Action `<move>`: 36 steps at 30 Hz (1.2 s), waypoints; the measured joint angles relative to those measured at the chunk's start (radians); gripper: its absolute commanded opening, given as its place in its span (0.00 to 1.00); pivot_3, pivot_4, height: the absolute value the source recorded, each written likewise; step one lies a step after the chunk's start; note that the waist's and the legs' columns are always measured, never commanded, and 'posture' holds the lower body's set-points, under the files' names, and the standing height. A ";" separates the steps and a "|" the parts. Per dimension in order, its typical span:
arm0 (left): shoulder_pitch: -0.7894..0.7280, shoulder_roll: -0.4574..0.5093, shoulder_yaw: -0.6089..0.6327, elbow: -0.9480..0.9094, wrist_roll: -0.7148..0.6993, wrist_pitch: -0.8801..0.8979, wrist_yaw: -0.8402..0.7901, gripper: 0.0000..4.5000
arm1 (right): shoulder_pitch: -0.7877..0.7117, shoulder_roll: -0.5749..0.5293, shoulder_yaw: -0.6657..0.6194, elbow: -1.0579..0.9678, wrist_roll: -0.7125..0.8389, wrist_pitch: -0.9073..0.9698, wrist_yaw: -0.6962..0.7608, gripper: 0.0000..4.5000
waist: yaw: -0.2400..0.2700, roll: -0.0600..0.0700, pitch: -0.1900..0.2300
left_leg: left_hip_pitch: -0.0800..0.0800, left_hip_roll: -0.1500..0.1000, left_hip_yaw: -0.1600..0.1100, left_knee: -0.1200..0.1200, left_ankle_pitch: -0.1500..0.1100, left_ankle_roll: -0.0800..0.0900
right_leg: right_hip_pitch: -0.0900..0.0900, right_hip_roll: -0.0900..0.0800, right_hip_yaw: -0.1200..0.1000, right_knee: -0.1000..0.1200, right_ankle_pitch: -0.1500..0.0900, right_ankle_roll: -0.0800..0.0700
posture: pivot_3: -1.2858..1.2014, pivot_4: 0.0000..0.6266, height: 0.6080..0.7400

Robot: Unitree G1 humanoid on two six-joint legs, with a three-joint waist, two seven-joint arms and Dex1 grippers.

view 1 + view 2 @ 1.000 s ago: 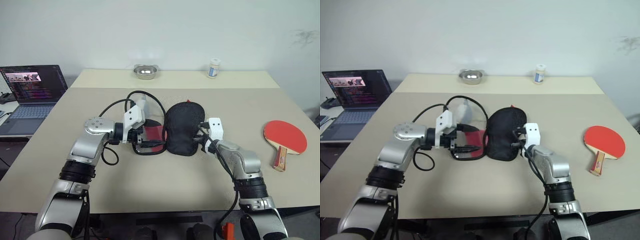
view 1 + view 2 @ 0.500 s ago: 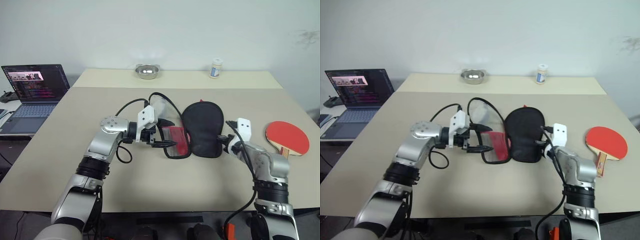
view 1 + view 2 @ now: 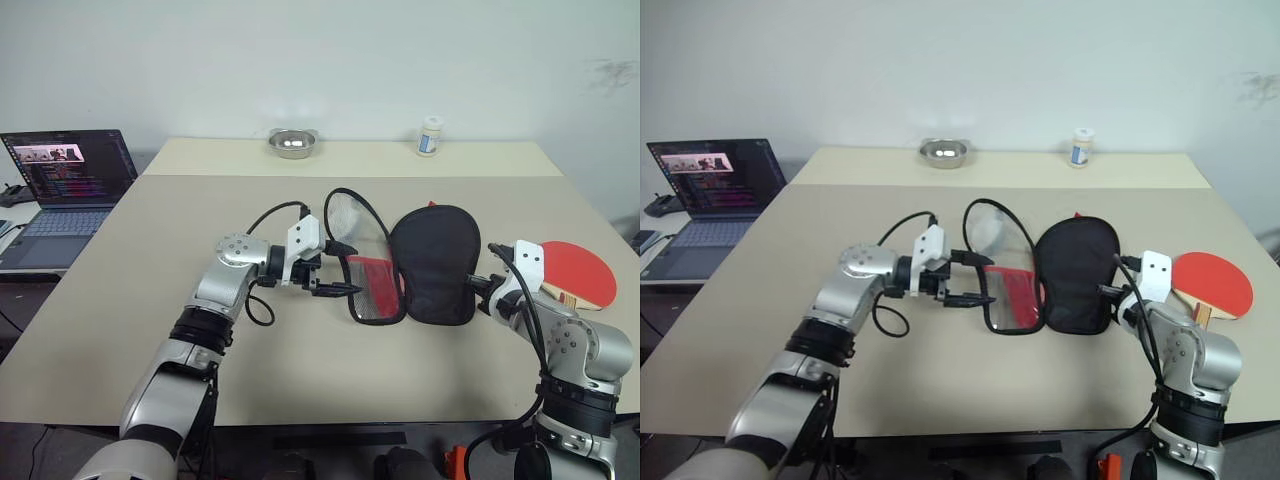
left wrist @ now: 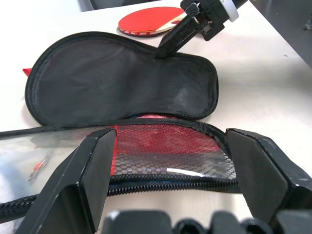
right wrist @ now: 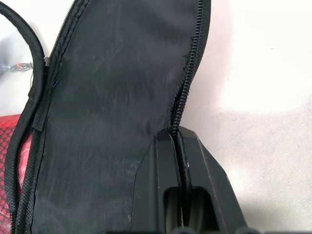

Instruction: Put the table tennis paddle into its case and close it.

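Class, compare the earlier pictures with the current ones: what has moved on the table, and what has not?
The right gripper, shut on the zipper edge of the case, has dragged the opened case sideways to the robot's right, up close to the table tennis paddle. The left gripper, open at the case's red mesh half, moved the same way. Nothing was let go. The paddle, bowl, bottle and laptop stayed put.

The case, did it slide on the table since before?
Yes. The case slid to the robot's right, closer to the table tennis paddle, which stayed put.
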 measured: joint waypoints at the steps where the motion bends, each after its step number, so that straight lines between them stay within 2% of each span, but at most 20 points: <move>1: -0.001 -0.003 0.000 0.002 0.000 -0.001 -0.003 0.87 | 0.000 -0.001 0.006 0.001 0.000 -0.001 0.003 0.00 | 0.000 0.000 0.000 | 0.000 0.000 0.000 0.000 0.000 0.000 | 0.000 0.000 0.000 0.000 0.000 0.000 | 0.52 0.24 1.00; 4: -0.002 -0.004 0.000 0.002 0.000 -0.002 -0.009 0.87 | 0.000 -0.010 0.030 0.024 -0.002 -0.010 0.013 0.15 | -0.001 0.000 0.000 | 0.000 0.000 0.000 0.000 0.000 0.000 | 0.000 0.000 0.000 0.000 0.000 0.000 | 0.52 0.24 1.00; 12: 0.031 0.009 0.001 -0.041 -0.005 0.020 -0.006 0.87 | -0.001 -0.140 0.114 0.067 -0.023 -0.086 0.096 0.76 | -0.001 0.000 0.000 | 0.000 0.000 0.000 0.000 0.000 0.000 | 0.000 0.000 0.000 -0.001 0.000 0.000 | 0.52 0.24 1.00; 15: 0.055 0.009 0.003 -0.084 -0.025 0.057 -0.002 0.87 | -0.026 -0.193 0.092 0.075 -0.021 -0.093 0.115 1.00 | -0.001 0.000 0.000 | 0.000 0.000 0.000 0.000 0.000 0.000 | 0.000 0.000 0.000 -0.001 0.000 0.000 | 0.52 0.24 1.00; 20: 0.068 0.009 0.018 -0.170 -0.074 0.138 0.013 0.87 | -0.050 -0.252 0.036 0.064 -0.009 -0.084 0.127 1.00 | 0.000 0.001 0.000 | 0.000 0.000 0.000 -0.001 0.000 0.000 | 0.000 0.000 0.000 -0.001 0.000 0.000 | 0.52 0.24 1.00; 24: 0.105 0.018 0.041 -0.319 -0.141 0.226 0.020 0.87 | -0.027 -0.293 -0.074 0.018 -0.053 -0.052 0.047 1.00 | 0.001 0.001 0.001 | -0.001 0.000 0.000 -0.001 0.000 0.000 | 0.000 0.000 0.000 -0.002 0.000 0.000 | 0.52 0.24 1.00; 28: 0.120 0.020 0.034 -0.400 -0.144 0.250 0.022 0.87 | 0.004 -0.240 -0.177 -0.023 -0.091 -0.022 -0.046 1.00 | 0.002 0.001 0.000 | 0.001 0.000 0.000 -0.001 0.000 0.000 | 0.001 0.000 0.001 0.000 0.000 0.000 | 0.52 0.24 1.00; 36: 0.107 0.006 0.001 -0.376 -0.137 0.221 0.012 0.87 | 0.074 -0.121 -0.189 -0.052 -0.129 0.003 -0.115 1.00 | -0.002 0.003 -0.001 | 0.001 0.001 0.001 -0.001 0.000 0.000 | 0.000 0.002 0.002 0.000 0.000 0.000 | 0.52 0.24 1.00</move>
